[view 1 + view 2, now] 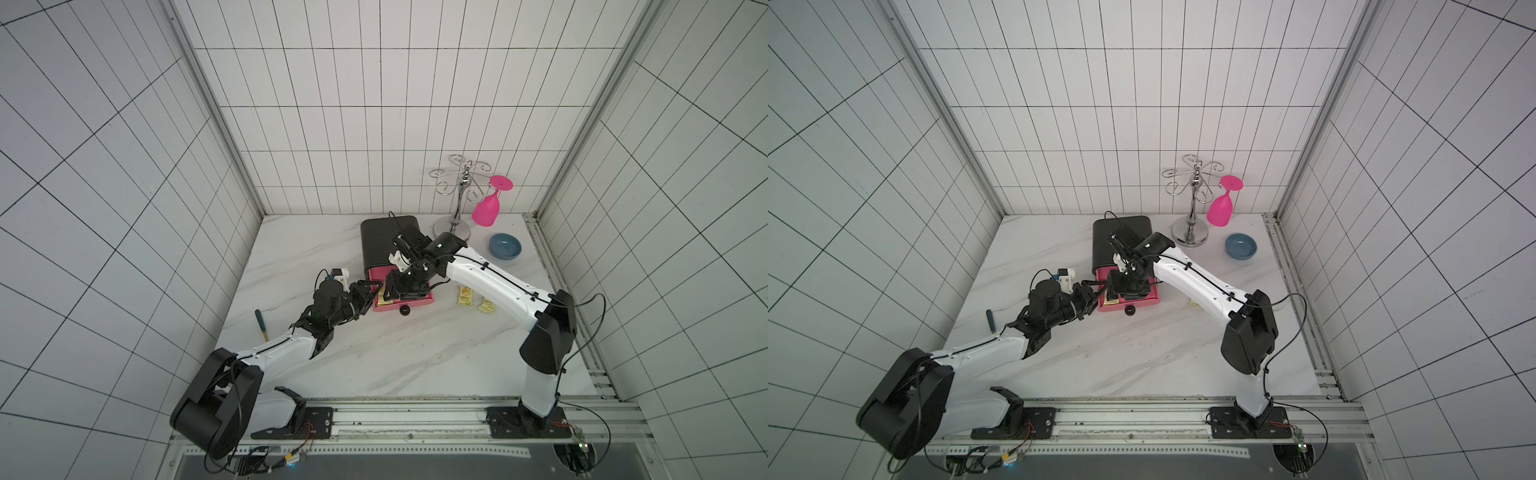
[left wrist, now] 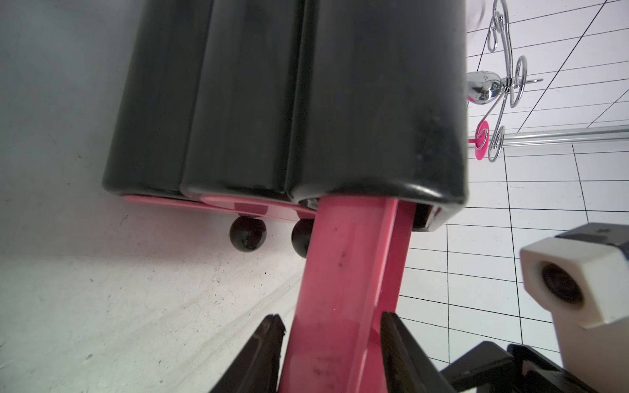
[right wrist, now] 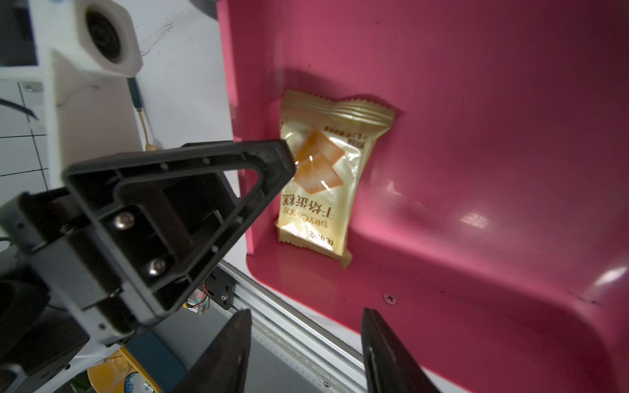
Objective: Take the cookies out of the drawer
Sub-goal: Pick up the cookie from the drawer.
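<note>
1. Two yellow cookie packets [image 1: 465, 296] lie close together on the table [image 1: 374, 365], right of the drawer. A blue-handled spoon [image 1: 262, 324] lies well apart at near left.
2. Pink drawer [image 3: 476, 119] stands open toward the near side, with a black knob [image 1: 404, 310] on its near face.
3. Left gripper [image 2: 332, 326] reaches in from the left, its jaws narrowed onto the drawer's left wall with one finger on each side.
4. One more yellow packet [image 3: 320, 180] lies flat inside the drawer, in its near-left corner.
5. Right gripper [image 3: 306, 310] hangs over the drawer with its jaws parted, gripping nothing.
6. Beyond it sits the black cabinet [image 1: 380, 241]. At far right are a blue bowl [image 1: 505, 246] and a chrome rack [image 1: 457, 195] with a pink glass [image 1: 487, 210] hanging upside down.
</note>
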Motion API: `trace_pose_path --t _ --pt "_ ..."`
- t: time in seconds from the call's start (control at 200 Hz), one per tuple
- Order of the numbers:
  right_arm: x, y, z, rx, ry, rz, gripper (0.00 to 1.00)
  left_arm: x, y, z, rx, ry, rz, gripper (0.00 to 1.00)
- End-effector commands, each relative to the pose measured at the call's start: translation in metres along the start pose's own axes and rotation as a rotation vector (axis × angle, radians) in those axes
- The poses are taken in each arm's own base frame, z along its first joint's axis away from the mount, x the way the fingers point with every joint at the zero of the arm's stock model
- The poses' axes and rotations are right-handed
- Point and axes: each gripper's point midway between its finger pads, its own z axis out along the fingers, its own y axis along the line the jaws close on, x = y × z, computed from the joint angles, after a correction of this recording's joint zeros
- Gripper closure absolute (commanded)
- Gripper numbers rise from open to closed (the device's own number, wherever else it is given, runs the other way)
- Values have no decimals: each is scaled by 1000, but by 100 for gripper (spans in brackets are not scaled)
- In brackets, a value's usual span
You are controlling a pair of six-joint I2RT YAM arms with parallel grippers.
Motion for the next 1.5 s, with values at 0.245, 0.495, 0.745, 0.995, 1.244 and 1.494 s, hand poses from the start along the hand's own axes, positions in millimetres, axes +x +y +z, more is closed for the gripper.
trace_pose_path --t 0.245,0.495,0.745,0.995,1.244,1.494 --pt "-11 -22 5 135 -17 9 53 -10 -20 4 56 -25 32 50" --pt "-26 -23 11 104 -48 33 54 -11 -16 4 52 -25 28 50" --pt "-36 -24 18 65 -50 38 58 -13 -12 3 48 -31 25 37" --pt "-40 -22 25 29 -24 21 60 -13 -7 4 40 -31 12 37" --pt "-39 -19 29 0 2 6 62 -15 -4 6 33 -33 0 44" --pt "-41 -17 33 -17 22 6 79 -17 0 6 24 -35 -9 57"
